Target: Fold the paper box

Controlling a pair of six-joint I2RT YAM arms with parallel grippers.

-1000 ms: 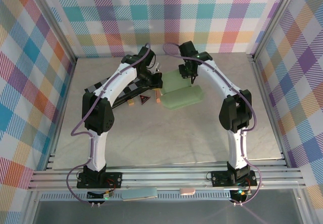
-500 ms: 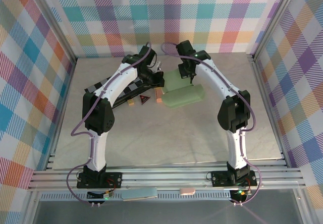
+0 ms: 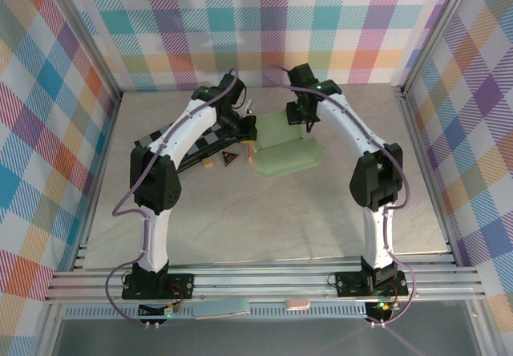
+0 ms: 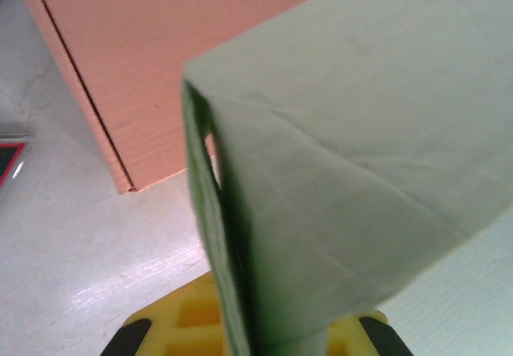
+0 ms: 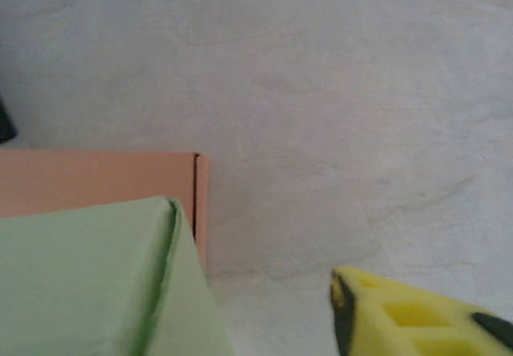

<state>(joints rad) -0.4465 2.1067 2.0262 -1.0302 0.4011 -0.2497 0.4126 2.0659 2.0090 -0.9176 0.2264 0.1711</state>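
Two paper boxes are counted, one pale green, one salmon. One dark striped board (image 3: 147, 139) is logged. One small tile with a red triangle (image 3: 231, 158) is noted beside it. Two arms are counted: left arm (image 3: 183, 135), right arm (image 3: 345, 127). One bench (image 3: 264, 212) is counted.

I judge this a robotics lab test cell. Aluminium rails (image 3: 264, 280) box in a pale counter (image 3: 264, 220), and checked cloth screens (image 3: 240, 27) close three sides. The left arm (image 3: 172, 146) and right arm (image 3: 350, 131), both cabled, stand bolted to the front rail.
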